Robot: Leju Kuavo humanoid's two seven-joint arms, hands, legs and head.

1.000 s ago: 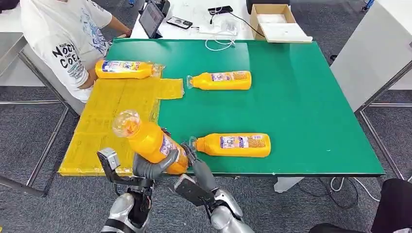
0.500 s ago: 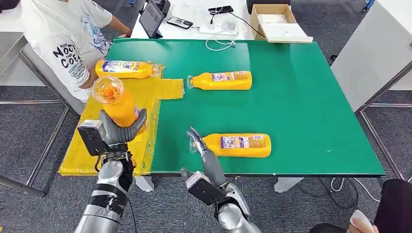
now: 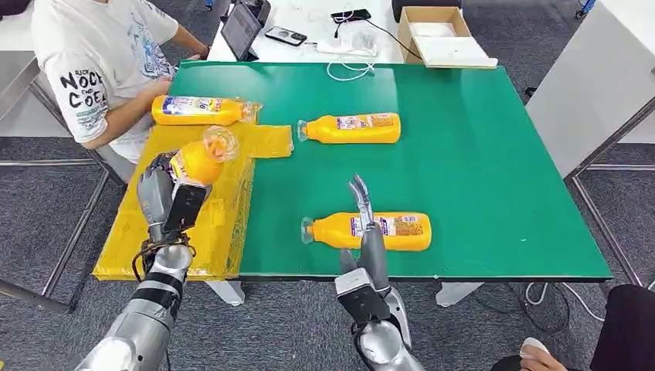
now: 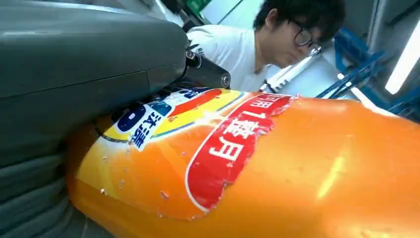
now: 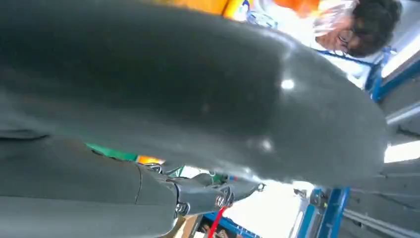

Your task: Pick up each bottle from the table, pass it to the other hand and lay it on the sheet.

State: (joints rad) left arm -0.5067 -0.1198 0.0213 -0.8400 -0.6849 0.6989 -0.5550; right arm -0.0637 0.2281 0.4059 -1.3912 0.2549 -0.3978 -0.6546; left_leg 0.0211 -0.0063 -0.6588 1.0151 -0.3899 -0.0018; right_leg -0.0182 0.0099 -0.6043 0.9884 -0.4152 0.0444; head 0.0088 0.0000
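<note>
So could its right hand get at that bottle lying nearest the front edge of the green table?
Probably yes. The right hand hovers empty well above that bottle, and nothing lies between them. The left hand is busy holding another bottle over the yellow sheet.

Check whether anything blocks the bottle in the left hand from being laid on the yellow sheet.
Nothing visible does. The left hand holds the bottle over bare yellow sheet. Another bottle lies at the sheet's far end, beside a person's arm.

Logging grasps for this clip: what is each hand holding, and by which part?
The left hand grips an orange plastic detergent bottle around its labelled body, above the yellow sheet. The right hand holds nothing.
</note>
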